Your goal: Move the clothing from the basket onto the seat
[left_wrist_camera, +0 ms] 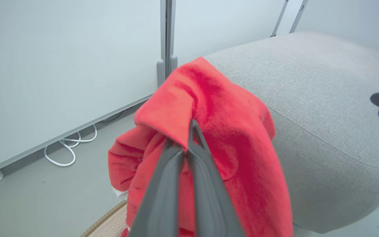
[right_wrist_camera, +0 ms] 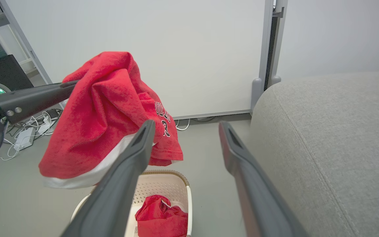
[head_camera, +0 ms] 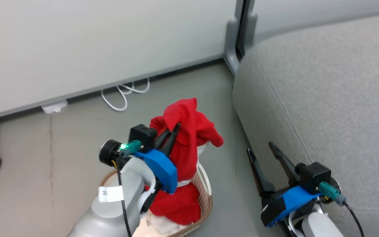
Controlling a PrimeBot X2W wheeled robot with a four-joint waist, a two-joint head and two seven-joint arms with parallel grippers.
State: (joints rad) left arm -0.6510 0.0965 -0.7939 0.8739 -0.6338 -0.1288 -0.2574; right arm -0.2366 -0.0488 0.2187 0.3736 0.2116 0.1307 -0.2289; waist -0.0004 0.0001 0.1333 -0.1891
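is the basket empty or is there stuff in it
Not empty: a crumpled red fabric garment lies inside the cream perforated plastic basket.

Cream perforated brown-rimmed plastic basket (head_camera: 206, 200) mostly hidden behind pale left forearm (head_camera: 110, 217) and hanging bright red garment (head_camera: 189, 131), light grey upholstered seat (head_camera: 341, 98) cut by right edge, garment's black lettering (right_wrist_camera: 164, 120) folded, unreadable, second red garment (right_wrist_camera: 163, 217) cropped at bottom.

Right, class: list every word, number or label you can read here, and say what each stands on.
"ULL": part of a word on the lifted red garment; the rest is folded away.
"3": just under it, same garment.
White tag on the left forearm: print too small to read.
Sticker in the basket: too small to read.
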